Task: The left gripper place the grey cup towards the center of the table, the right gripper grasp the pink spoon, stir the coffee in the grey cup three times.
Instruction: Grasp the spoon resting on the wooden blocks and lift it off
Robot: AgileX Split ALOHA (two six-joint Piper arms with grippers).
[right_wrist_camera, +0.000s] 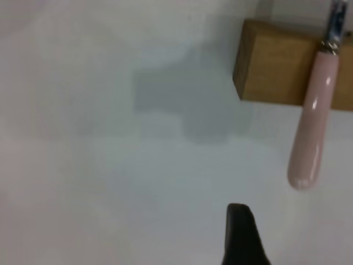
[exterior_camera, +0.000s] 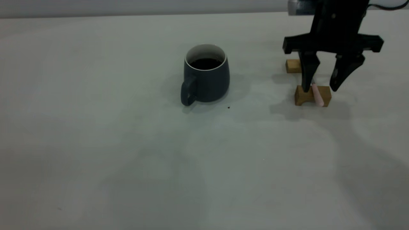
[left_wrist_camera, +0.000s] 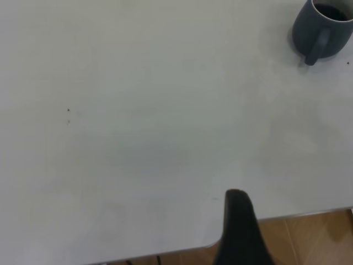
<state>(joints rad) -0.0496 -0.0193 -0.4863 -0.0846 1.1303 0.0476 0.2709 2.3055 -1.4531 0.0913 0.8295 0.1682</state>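
Centrally, the grey cup [exterior_camera: 206, 75] stood upright on the table [exterior_camera: 127, 159], its loop handle turned toward the near-left side, with the coffee [exterior_camera: 205, 63] dark inside the white interior. A tiny dark speck [exterior_camera: 228, 107] lay on the table just in front of the cup. Well to the cup's right, the pink spoon [exterior_camera: 317, 95] rested across a wooden block [exterior_camera: 312, 95], its pink handle overhanging the block's near edge; a second wooden block [exterior_camera: 293, 66] sat farther back. The right gripper [exterior_camera: 322, 88] hung above the spoon with fingers spread apart, one finger [exterior_camera: 309, 72] just left of the handle, the other to its right, neither closed on it. The left gripper [left_wrist_camera: 241, 232] was out of the exterior view; its wrist camera showed one dark finger over the table edge, the cup far off, and its fingers were open.
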